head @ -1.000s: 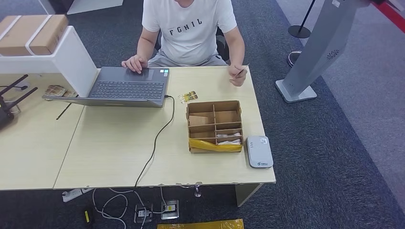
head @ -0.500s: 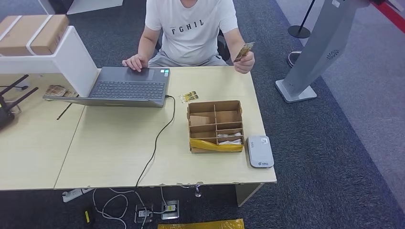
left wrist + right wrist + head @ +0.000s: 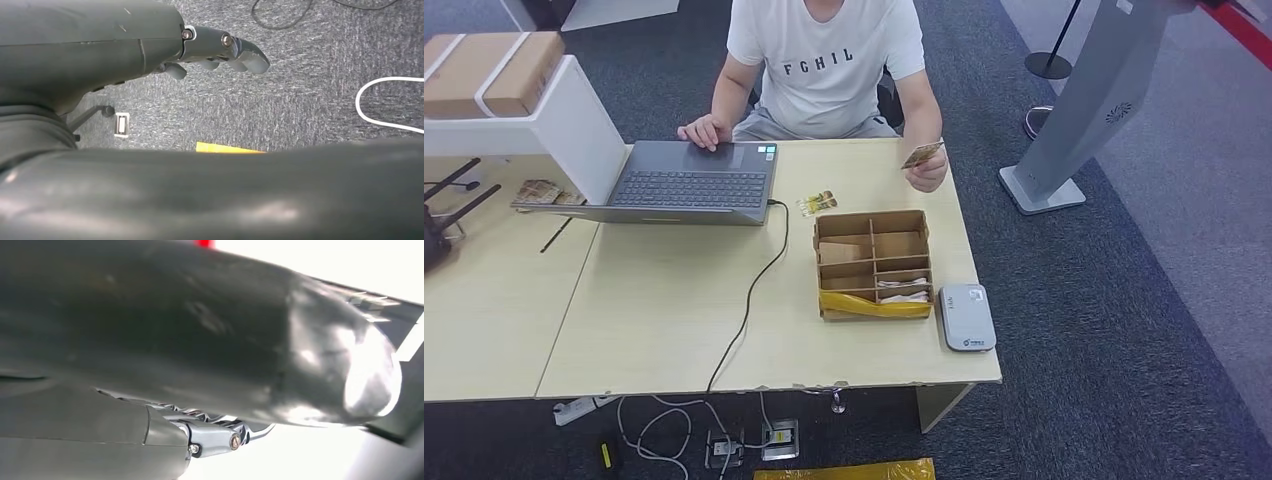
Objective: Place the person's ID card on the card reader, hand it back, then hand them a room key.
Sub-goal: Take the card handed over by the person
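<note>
Dark blue-grey carpet [image 3: 1124, 300] across the floor, lighter grey toward the upper right of the frame, with a red strip [image 3: 1249, 30] in the top right corner. Pale wooden desk [image 3: 674, 320] across the middle and left, made of two tabletops butted together. White angled shelf unit [image 3: 554, 125] at upper left, brown cardboard box [image 3: 489, 65] on top. Tall grey floor stand [image 3: 1084, 110] with flat base at upper right, round black post base [image 3: 1049, 65] just behind it. Under the desk's near edge, at bottom left, white power strip [image 3: 579, 407], loose cables and floor sockets [image 3: 754, 440]. Even, soft indoor light, no hard shadows.
</note>
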